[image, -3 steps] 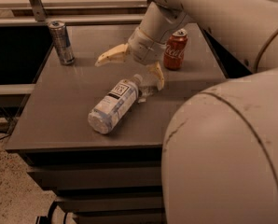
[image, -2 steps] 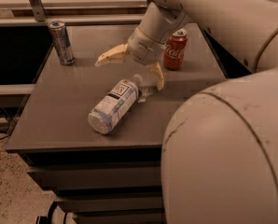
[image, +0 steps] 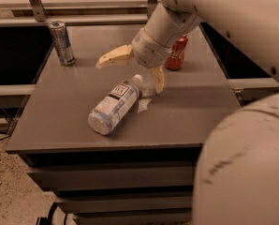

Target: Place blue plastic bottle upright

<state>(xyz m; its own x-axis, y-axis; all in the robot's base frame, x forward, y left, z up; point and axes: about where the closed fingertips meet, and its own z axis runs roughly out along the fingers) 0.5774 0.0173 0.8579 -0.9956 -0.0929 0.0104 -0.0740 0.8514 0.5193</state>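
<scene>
Silver can stands left on table, red can behind claw

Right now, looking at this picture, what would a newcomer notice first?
The big white arm fills the right side. Its gripper hangs mid-table, jaws spread wide at the cap end of the blue plastic bottle, which lies on its side. Behind stand a red can right of the gripper and a slim silver-blue can at the far left.

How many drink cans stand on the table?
2. The slim silver-blue can stands at the far left corner; the red can stands far right, partly behind the arm. The gripper, open, hovers beside the lying blue plastic bottle. The arm could hide more.
</scene>
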